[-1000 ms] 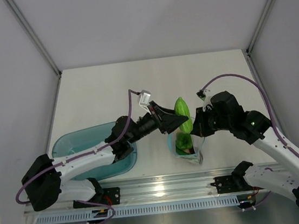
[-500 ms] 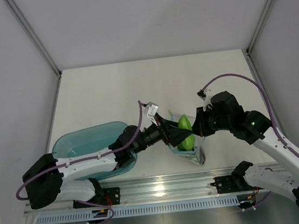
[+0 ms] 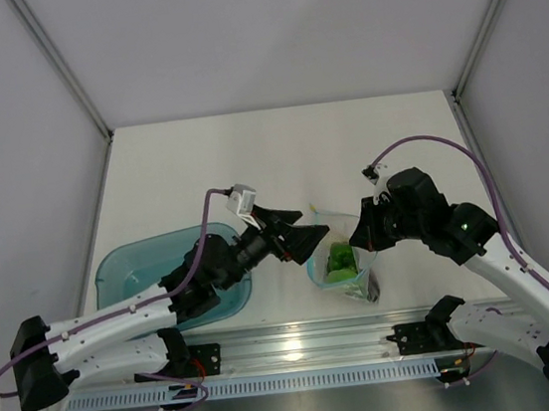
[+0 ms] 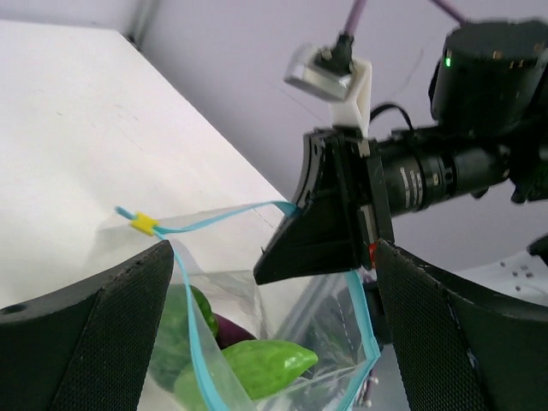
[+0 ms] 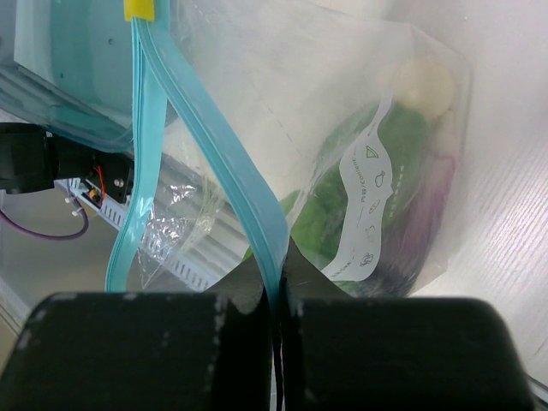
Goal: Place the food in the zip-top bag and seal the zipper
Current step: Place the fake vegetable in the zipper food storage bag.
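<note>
Zip-top bag (image 3: 335,226) stands mouth-up on desk (image 3: 249,158), just right of teal tray (image 3: 132,268), with food (image 4: 257,364) inside. Right pincer (image 5: 276,291) is clamped on the middle of one side of the zipper (image 5: 248,197). Left pincer (image 3: 306,234) is spread wide and empty at the mouth. Film judged light, floppy, slick; only the strip has stiffness, so grip near yellow tab (image 4: 143,224).
</note>
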### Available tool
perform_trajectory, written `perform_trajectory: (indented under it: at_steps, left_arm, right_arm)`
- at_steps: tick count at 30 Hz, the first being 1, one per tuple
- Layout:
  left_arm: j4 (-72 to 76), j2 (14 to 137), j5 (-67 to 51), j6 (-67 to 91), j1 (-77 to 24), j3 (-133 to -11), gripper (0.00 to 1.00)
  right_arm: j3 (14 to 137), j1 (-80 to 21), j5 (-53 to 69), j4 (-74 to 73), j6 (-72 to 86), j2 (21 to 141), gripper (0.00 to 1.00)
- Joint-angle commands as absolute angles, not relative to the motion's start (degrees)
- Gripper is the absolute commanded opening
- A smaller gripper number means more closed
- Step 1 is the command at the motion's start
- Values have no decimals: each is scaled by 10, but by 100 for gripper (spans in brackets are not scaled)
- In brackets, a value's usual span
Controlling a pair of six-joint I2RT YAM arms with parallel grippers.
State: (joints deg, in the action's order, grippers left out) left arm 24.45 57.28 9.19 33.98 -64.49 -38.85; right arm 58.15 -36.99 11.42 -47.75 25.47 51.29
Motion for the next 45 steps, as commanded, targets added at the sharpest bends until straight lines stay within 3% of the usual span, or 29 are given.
perform_trajectory:
  at_steps: [1, 5, 11, 17, 20, 23, 24, 25, 26, 28, 29, 31, 35, 40, 45]
  left_arm:
    - [170, 540, 158, 317, -649, -417, 99]
    - [82, 540, 196, 328, -649, -426, 99]
    - [51, 577, 145, 343, -649, -437, 99]
    - [4, 647, 114, 346, -644, -493, 90]
    - [4, 679, 78, 338, -637, -522, 77]
    - [4, 700, 49, 340, -625, -539, 56]
    - [4, 707, 30, 347, -620, -541, 40]
    - [4, 708, 18, 351, -607, -539, 33]
    - [4, 708, 5, 356, -600, -539, 19]
    - [4, 703, -30, 359, -579, -527, 7]
    - [7, 701, -40, 354, -571, -525, 0]
    - [9, 696, -74, 345, -548, -520, 1]
    - [23, 697, -141, 315, -513, -519, 1]
    - [67, 715, -248, 285, -471, -524, 1]
    - [81, 739, -301, 221, -457, -539, 1]
  right_arm:
    - [592, -367, 119, -466, 255, 505, 0]
    - [590, -367, 122, -466, 251, 505, 0]
    - [582, -367, 130, -464, 249, 507, 0]
    - [584, -367, 137, -466, 247, 506, 0]
    - [586, -367, 135, -472, 243, 506, 0]
    - [588, -367, 136, -477, 243, 506, 0]
    - [589, -367, 142, -478, 242, 509, 0]
    - [590, -367, 148, -482, 236, 511, 0]
    - [592, -367, 155, -489, 232, 516, 5]
    - [594, -367, 168, -500, 221, 531, 18]
    - [594, -368, 170, -510, 217, 534, 31]
    - [594, -367, 170, -515, 210, 537, 47]
    - [602, -367, 180, -516, 197, 531, 65]
    - [629, -367, 226, -514, 185, 527, 64]
    - [625, -369, 358, -475, 194, 530, 63]
